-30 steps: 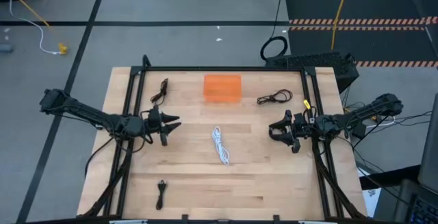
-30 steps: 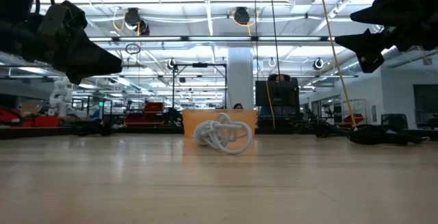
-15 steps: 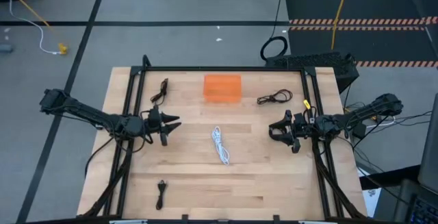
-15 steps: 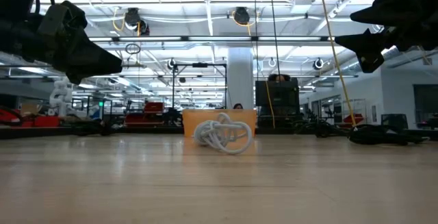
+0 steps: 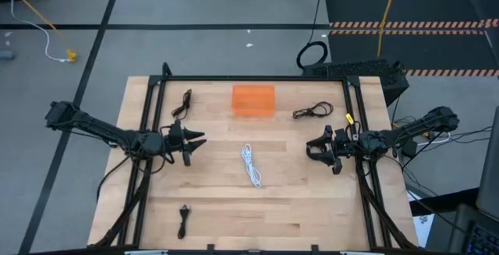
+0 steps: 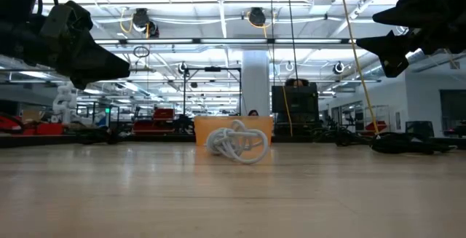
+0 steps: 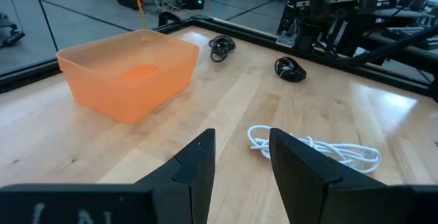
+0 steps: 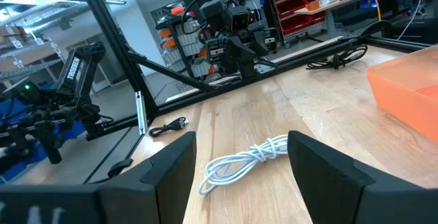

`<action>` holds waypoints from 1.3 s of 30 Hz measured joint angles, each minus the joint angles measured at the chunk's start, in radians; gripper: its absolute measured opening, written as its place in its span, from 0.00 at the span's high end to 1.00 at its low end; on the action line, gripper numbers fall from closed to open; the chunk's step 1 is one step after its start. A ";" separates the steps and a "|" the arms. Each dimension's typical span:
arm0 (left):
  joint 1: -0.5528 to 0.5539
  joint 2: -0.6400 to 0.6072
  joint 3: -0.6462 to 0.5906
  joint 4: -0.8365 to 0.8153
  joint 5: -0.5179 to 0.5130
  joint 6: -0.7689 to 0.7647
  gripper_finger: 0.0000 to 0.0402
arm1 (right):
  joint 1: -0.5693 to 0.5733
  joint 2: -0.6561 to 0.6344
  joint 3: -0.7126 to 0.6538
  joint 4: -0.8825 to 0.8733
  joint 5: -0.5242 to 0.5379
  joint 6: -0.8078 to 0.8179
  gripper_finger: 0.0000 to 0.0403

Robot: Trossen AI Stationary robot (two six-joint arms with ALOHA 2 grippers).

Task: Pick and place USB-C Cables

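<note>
Several small cable bundles lie flat on the wooden table. The white cable (image 5: 251,165) sits mid-table between both grippers, also in the low view (image 6: 237,145) and both wrist views (image 7: 315,148) (image 8: 243,162). One black cable (image 5: 183,103) lies far left, one (image 5: 312,111) far right, one (image 5: 184,220) near the front edge. The orange bin (image 5: 253,100) stands at the far middle. My left gripper (image 5: 196,142) hovers open left of the white cable; my right gripper (image 5: 310,147) hovers open right of it. Both are raised above the table.
A black metal frame (image 5: 257,78) runs along the table's far edge and down both sides. Bare wood (image 5: 257,208) lies between the white cable and the near edge. A thick black cable loop (image 5: 312,54) and a yellow cord (image 5: 386,13) lie on the floor beyond.
</note>
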 joint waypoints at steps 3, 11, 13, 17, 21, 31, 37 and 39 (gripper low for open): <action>0.000 0.000 0.000 0.000 0.000 0.000 0.65 | 0.000 0.000 0.000 0.000 0.000 0.000 0.44; 0.000 0.000 0.000 0.000 0.000 0.000 0.65 | 0.000 0.000 0.000 0.000 0.000 0.000 0.44; 0.001 0.000 0.000 0.005 0.000 0.002 0.65 | 0.000 0.000 0.000 0.000 0.000 0.000 0.44; 0.001 0.000 0.000 0.007 0.000 -0.011 0.65 | 0.000 0.000 0.000 0.000 0.000 0.000 0.44; 0.002 0.000 0.000 0.007 -0.001 0.012 0.65 | 0.000 0.000 0.000 0.000 0.000 0.000 0.44; 0.002 0.000 0.000 0.007 -0.008 -0.021 0.65 | 0.000 0.000 0.000 0.000 0.000 0.000 0.44; 0.002 0.000 0.000 0.010 -0.008 -0.122 0.65 | 0.000 0.000 0.000 0.000 0.000 0.000 0.44; 0.004 0.000 0.000 0.040 -0.008 -0.120 0.65 | 0.000 0.000 0.000 0.000 0.000 0.000 0.44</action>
